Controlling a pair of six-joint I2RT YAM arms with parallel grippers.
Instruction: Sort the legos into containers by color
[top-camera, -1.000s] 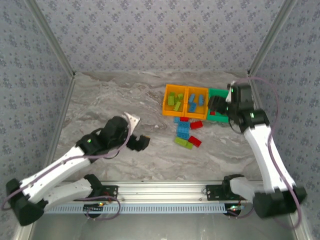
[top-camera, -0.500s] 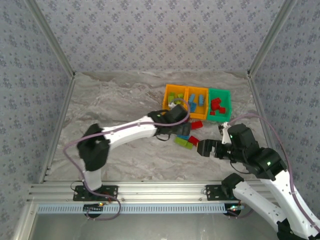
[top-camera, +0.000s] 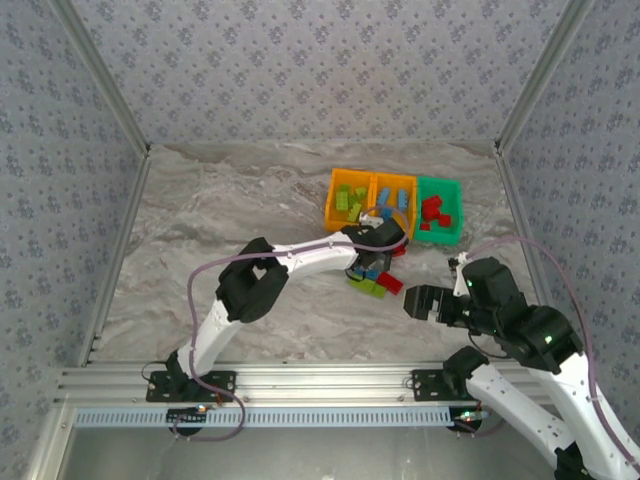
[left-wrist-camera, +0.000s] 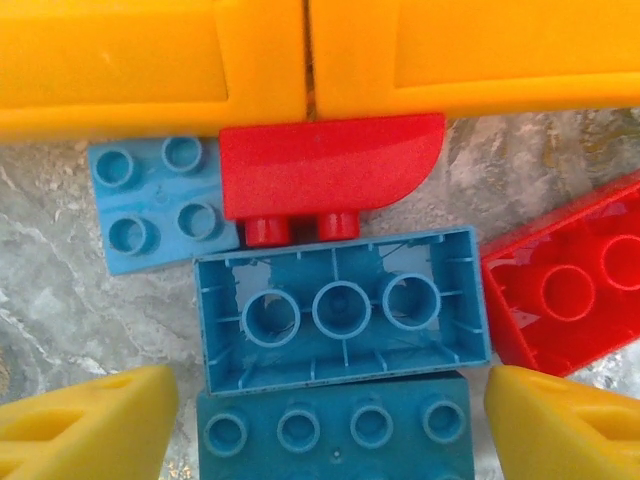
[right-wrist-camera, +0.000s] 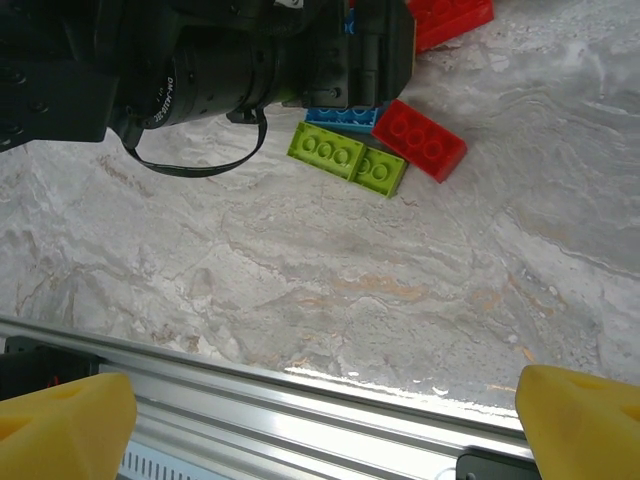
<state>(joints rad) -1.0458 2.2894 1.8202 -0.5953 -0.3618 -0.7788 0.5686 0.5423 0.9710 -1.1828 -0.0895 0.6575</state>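
One light-blue lego (left-wrist-camera: 340, 310), flipped with its hollow three-tube underside up, lies on the table (left-wrist-camera: 40, 300) just beside the orange containers (left-wrist-camera: 150, 60), just beyond the spread fingertips of the left gripper (left-wrist-camera: 330, 420); the right gripper (right-wrist-camera: 325, 420) gapes wide, well apart.

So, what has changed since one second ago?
The left tool reached from the left side to the loose bricks before the orange bins, straddling a studs-up blue brick. The right tool pulled back from the green bin toward the near right, open. The bins stayed put.
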